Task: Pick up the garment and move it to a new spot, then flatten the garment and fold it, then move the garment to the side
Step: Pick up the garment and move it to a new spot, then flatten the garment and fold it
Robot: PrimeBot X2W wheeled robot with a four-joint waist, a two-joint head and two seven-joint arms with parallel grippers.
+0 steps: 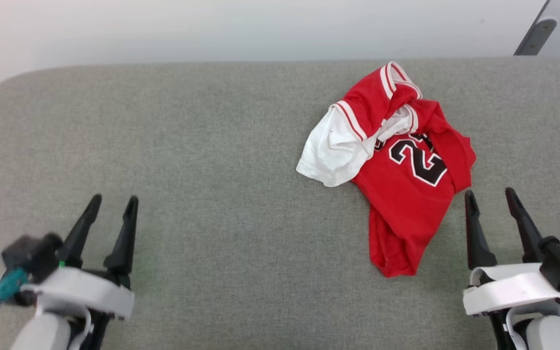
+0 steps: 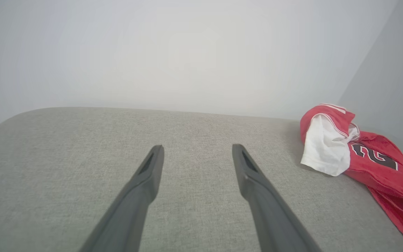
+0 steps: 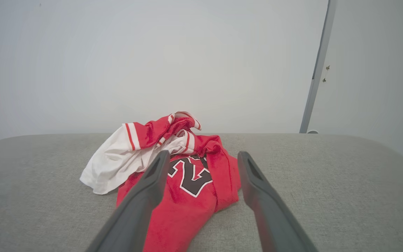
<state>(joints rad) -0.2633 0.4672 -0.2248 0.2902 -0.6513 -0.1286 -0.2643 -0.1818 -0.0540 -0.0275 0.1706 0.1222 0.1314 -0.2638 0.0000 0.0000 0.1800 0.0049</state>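
Note:
The garment is a red jersey T-shirt with white sleeves and black numerals, lying crumpled on the grey fabric surface, right of centre. A white sleeve spills out on its left side. My right gripper stands open just right of the garment's lower part, apart from it. In the right wrist view the garment lies under and beyond that gripper, nothing between its fingers. My left gripper is open at the lower left, far from the garment; its fingers hang over bare fabric.
The grey surface has a rounded far left corner and ends at a pale wall. A grey post leans at the back right. Bare fabric stretches across the left and middle.

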